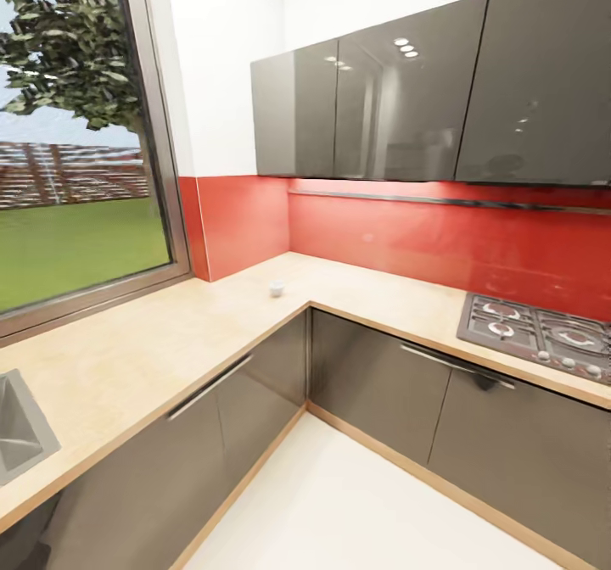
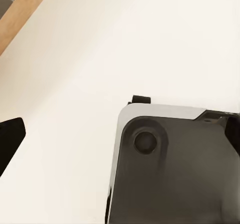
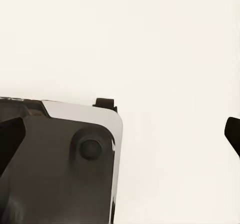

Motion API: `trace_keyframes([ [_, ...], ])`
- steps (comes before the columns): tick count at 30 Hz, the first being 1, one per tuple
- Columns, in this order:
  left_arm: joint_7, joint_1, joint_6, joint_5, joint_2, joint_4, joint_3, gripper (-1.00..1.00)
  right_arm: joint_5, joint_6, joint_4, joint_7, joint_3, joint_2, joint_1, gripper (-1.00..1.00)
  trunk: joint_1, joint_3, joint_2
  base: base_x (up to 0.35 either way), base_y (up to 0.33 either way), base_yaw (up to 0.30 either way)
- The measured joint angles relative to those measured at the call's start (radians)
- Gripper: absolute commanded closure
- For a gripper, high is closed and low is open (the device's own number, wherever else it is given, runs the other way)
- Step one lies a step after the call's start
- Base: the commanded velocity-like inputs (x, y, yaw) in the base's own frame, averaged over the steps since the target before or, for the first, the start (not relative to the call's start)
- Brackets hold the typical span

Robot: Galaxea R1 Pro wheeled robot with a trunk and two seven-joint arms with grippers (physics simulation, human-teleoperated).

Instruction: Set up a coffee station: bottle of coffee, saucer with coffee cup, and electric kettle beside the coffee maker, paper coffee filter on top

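so the coffee cup (image 1: 276, 287) sits alone in the kitchen countertop (image 1: 127, 358) corner, well ahead and a bit left, so probably the left arm's reach; wrist cams face floor, can't tell either gripper's opening

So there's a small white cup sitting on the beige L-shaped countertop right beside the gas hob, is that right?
Not quite. The small white cup does sit on the light beige wood-grain countertop, but near the inner corner below the red backsplash, well away from the grey gas hob. The head view shows it.
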Motion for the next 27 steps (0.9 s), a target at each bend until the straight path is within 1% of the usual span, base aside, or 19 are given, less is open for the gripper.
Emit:
trace_keyframes([
  [10,0.001,0.0,-0.001,0.0,0.002,0.0,0.001,-1.0,0.0,-0.001,0.001,0.0,0.0,0.001,0.0,-1.0,0.0,0.0,0.0,0.203,-0.275,0.0],
  [19,0.002,0.001,-0.002,0.0,0.002,0.0,0.001,-1.0,0.0,-0.001,0.001,0.001,-0.001,0.001,0.0,-1.0,0.0,0.0,0.0,0.267,-0.223,0.004],
  [22,0.002,0.001,-0.002,0.0,0.002,0.0,0.001,-1.0,0.0,-0.001,0.002,0.001,0.0,0.002,0.0,-1.0,0.0,0.0,0.0,0.28,-0.213,0.161],
  [27,0.002,0.002,-0.001,0.0,0.002,0.0,0.001,-1.0,0.0,-0.001,0.002,0.0,0.001,0.003,0.0,-1.0,0.0,0.0,0.0,0.265,-0.225,0.256],
])
